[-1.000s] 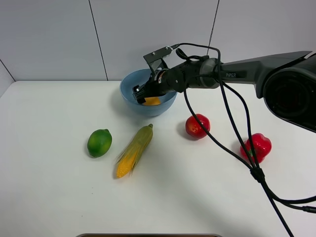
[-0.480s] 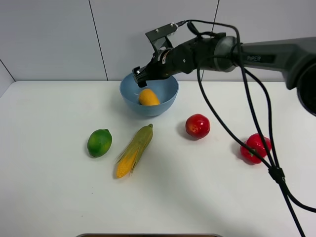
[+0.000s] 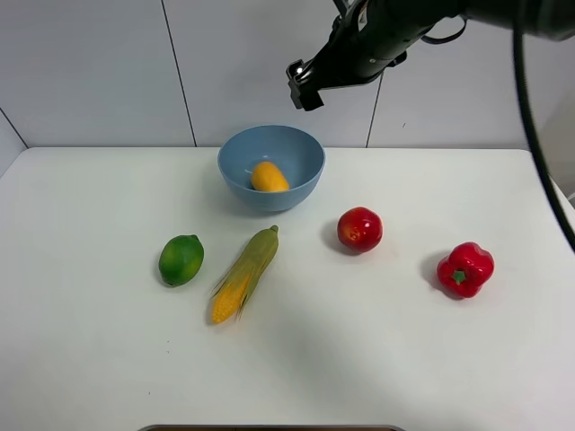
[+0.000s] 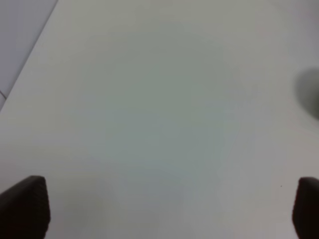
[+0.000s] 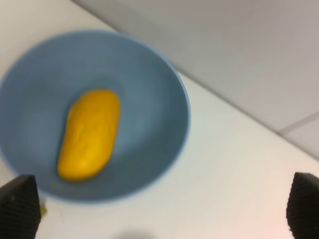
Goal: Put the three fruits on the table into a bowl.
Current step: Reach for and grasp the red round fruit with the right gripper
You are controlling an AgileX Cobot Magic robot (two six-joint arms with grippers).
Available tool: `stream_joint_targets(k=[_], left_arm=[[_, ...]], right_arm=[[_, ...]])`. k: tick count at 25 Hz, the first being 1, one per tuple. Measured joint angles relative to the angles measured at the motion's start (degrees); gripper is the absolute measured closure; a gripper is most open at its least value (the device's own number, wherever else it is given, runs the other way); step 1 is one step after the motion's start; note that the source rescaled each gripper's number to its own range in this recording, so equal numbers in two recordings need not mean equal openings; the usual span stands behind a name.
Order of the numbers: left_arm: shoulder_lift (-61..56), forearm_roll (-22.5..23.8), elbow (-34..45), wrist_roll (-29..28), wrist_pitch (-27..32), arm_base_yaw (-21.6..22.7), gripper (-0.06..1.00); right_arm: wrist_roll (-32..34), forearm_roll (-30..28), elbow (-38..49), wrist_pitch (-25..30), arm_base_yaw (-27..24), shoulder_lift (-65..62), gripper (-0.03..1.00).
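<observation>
Mango (image 3: 269, 176) lies inside the light-blue bowl (image 3: 232, 171), well below the right claw (image 3: 304, 87), which hangs high over the bowl's far rim with its fingers spread wide and nothing between them (the wrist view shows only their dark tips at its edges). The apple (image 3: 359, 229) and the lime (image 3: 181, 259) sit on the white desk (image 3: 377, 359), lower and nearer the camera than that claw. The left claw (image 4: 164, 209) is likewise spread wide and empty over the desk.
</observation>
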Motion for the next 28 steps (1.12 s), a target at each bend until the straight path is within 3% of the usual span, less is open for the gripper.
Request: stream_joint_targets(k=[6,16,22,28], left_arm=[[0.0,0.0,0.0,0.0,0.0,0.0,-0.06],[0.0,0.0,0.0,0.0,0.0,0.0,-0.06],[0.0,0.0,0.0,0.0,0.0,0.0,-0.06],[0.0,0.0,0.0,0.0,0.0,0.0,-0.06]], right_arm=[[1.6,0.5,0.0,11.3,0.0,-4.8,-0.03],[1.3,3.6,0.0,22.1,-4.9,-6.8,-0.03],[-0.5,4.4,1.3,22.1,-6.8,-5.3,-0.03],[-4.9,6.9,10.6,12.7,-7.5,-2.0,-0.03]])
